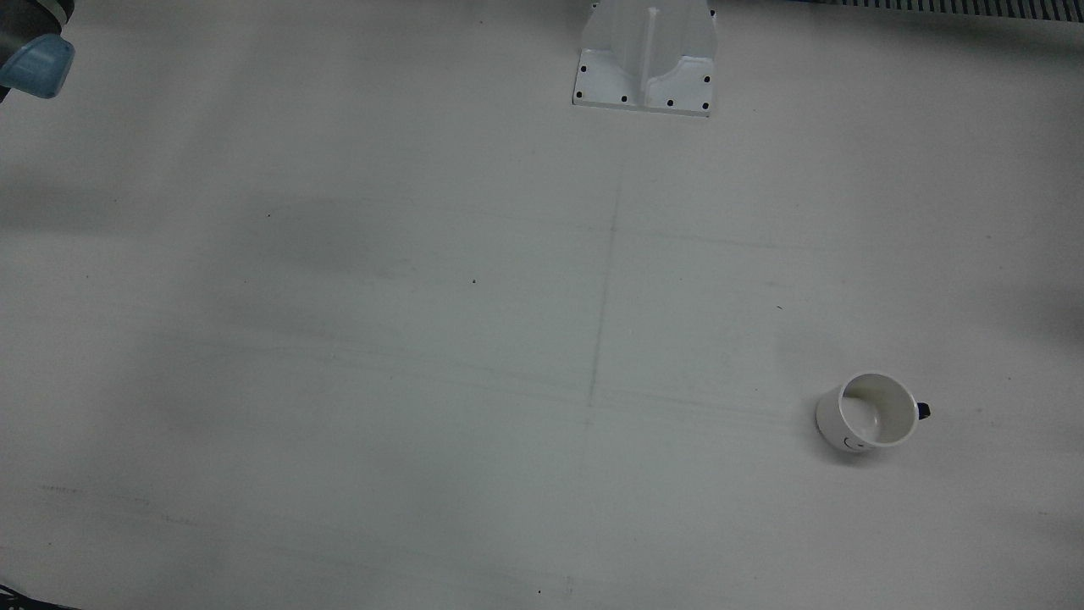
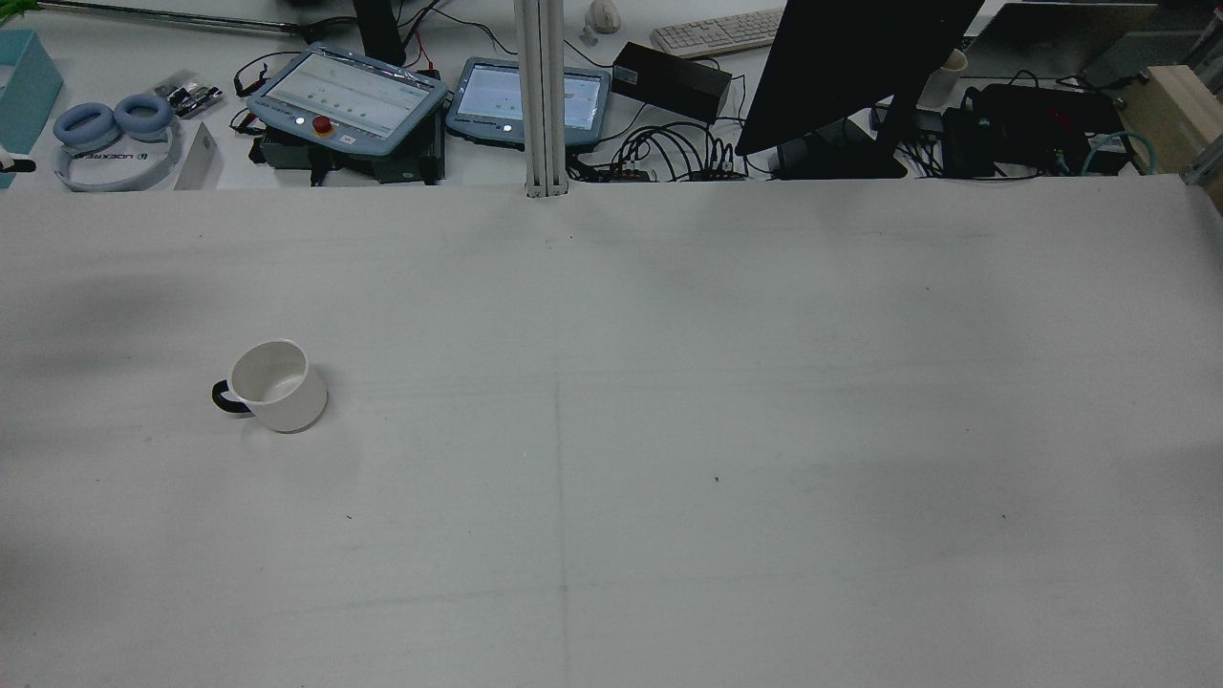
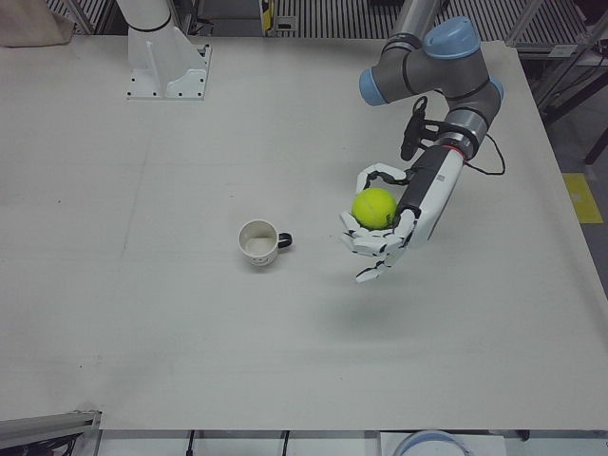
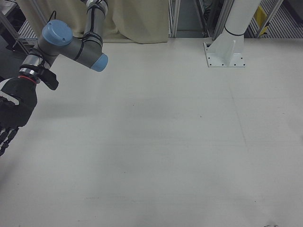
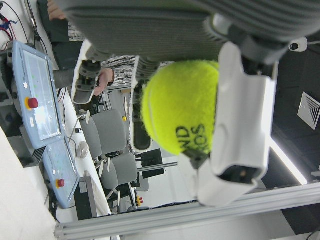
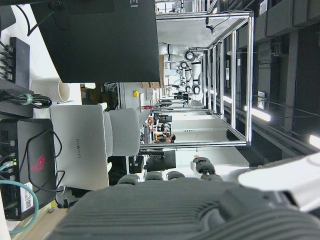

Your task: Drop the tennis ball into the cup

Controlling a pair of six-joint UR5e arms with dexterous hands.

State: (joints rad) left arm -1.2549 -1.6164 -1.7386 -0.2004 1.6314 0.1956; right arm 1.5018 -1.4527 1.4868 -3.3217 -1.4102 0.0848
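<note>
A yellow-green tennis ball (image 3: 374, 208) rests in my left hand (image 3: 385, 228), whose white fingers curl around it above the table. The ball shows near the middle of the left hand view (image 5: 182, 107), pressed against a white finger (image 5: 240, 130). A white cup (image 3: 258, 243) with a dark handle stands upright on the table, to the left of the hand in the left-front view, apart from it. The cup also shows in the front view (image 1: 868, 413) and the rear view (image 2: 274, 385), and looks empty. My right hand (image 4: 12, 113) hangs at the left edge of the right-front view, fingers extended, holding nothing.
A white arm pedestal (image 1: 648, 59) is bolted at the table's robot side and shows in the left-front view (image 3: 161, 57) too. Beyond the far edge in the rear view lie teach pendants (image 2: 349, 100), a dark monitor (image 2: 850, 67) and headphones (image 2: 115, 134).
</note>
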